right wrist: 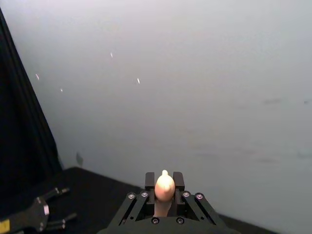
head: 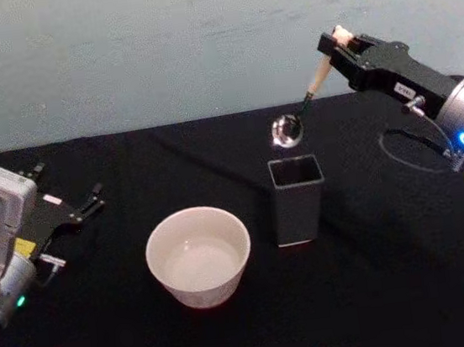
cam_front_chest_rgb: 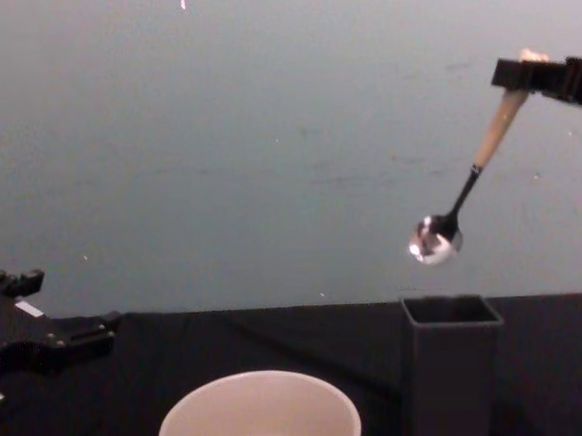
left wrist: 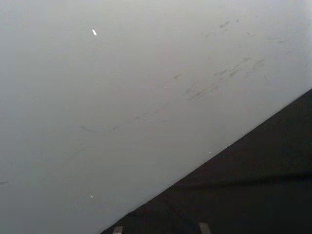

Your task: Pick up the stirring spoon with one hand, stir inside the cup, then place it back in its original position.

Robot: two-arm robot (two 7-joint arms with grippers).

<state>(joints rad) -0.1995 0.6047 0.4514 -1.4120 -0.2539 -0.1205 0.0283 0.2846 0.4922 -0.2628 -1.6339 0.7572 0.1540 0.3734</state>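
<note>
Above the holder (head: 297, 203): stirring spoon (head: 311, 89) is hung tilted, bowl down, clear of the mouth, at 1 o'clock from the cup (head: 204, 291).
Right tool (head: 341, 43): pinched on the handle's bear-head end.
Left tool (head: 91, 201): spread, parked at 9 o'clock of the cup.
Risk: with so high a pinch the bowl could swing, and the cup's rim could be clipped or the spoon dropped.
Views: height over the holder is given by the chest view, the bear head between the pads (right wrist: 178, 180) by the right wrist view.
</note>
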